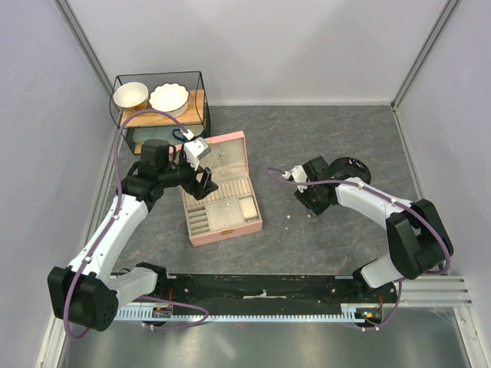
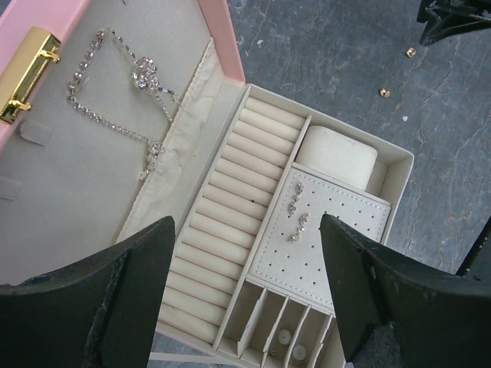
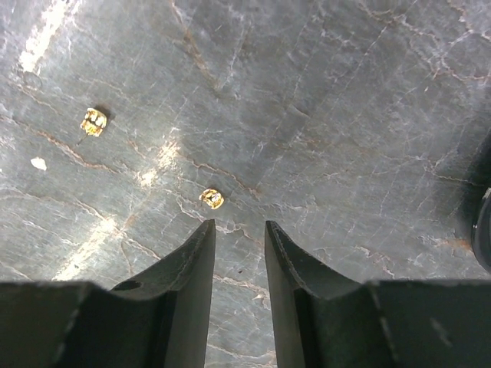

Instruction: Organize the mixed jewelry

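- Pink jewellery box (image 1: 222,192) lay open left of centre on the grey stone-patterned table (image 1: 330,130) in the top view, with its lid on the far side. The left gripper (image 1: 201,175) hung over the box's far-left part, and its jaw gap could not be told from there.
- Two tiny gold pieces (image 1: 288,223) lay on the table right of the box, well apart from it. The right gripper (image 1: 308,205) pointed down near them.
- One black wire rack (image 1: 159,75) stood in the far-left corner, holding two bowls (image 1: 131,95) on a wooden board (image 1: 196,107). One bowl was plain and the other scalloped.
- In the left wrist view, the left gripper (image 2: 247,224) had its jaws wide and held nothing.
- One silvery chain (image 2: 115,92) with a round sparkly pendant lay in the box's lid, beside one gold clasp (image 2: 27,73).
- The box's base held one block of ring rolls (image 2: 230,199), one pale cushion (image 2: 336,156) and one perforated panel (image 2: 330,245) carrying a few sparkly earrings (image 2: 298,218). Two small pale round bits sat in narrow dividers at the near edge.
- Two gold pieces (image 2: 384,93) lay on the table beyond the box.
- In the right wrist view, the right gripper (image 3: 239,230) had its jaws narrow with nothing between them.
- Two gold pieces showed: one (image 3: 212,198) just past a fingertip but apart from it, the other farther left. One pale speck (image 3: 38,163) lay near the left edge.
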